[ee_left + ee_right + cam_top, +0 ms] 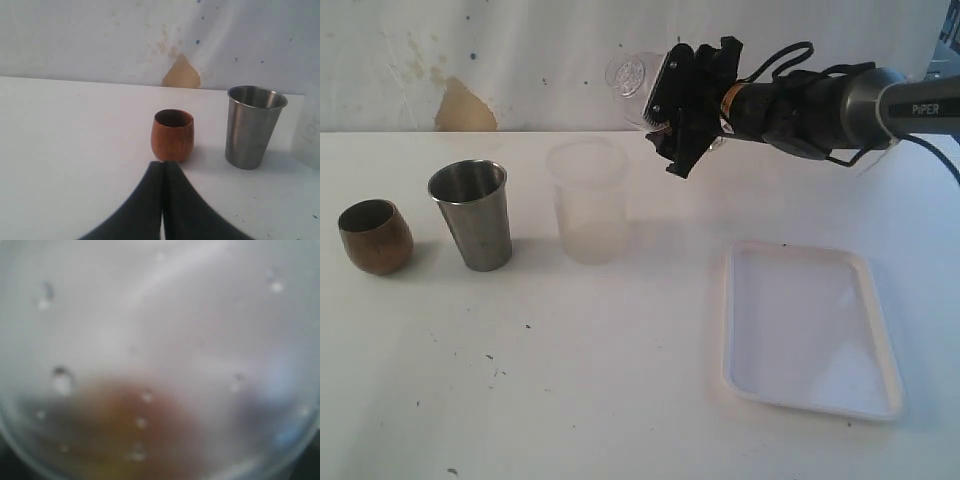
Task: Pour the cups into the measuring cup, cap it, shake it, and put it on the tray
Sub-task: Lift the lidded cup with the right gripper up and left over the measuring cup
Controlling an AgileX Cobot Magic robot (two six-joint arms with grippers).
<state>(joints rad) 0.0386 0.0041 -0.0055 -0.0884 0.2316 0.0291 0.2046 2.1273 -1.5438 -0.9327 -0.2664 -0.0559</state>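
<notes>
The right hand is spread wide around the measuring cup, holding it on its side in the air over the back of the desk, base turned toward the exterior camera. The right wrist view shows only a blurred, droplet-flecked clear wall, probably that cup's side close to the lens. Below it and slightly left, the frosted cup stands upright, apart from the held cup. Farther left stand the steel tumbler and then the wooden cup, upright with a gap between each. The tray lies flat at the right front, well apart from all the cups, with bare desk between them and along the front edge. The left hand is closed, fingers together, pointing toward the wooden cup, with the tumbler beside it.
</notes>
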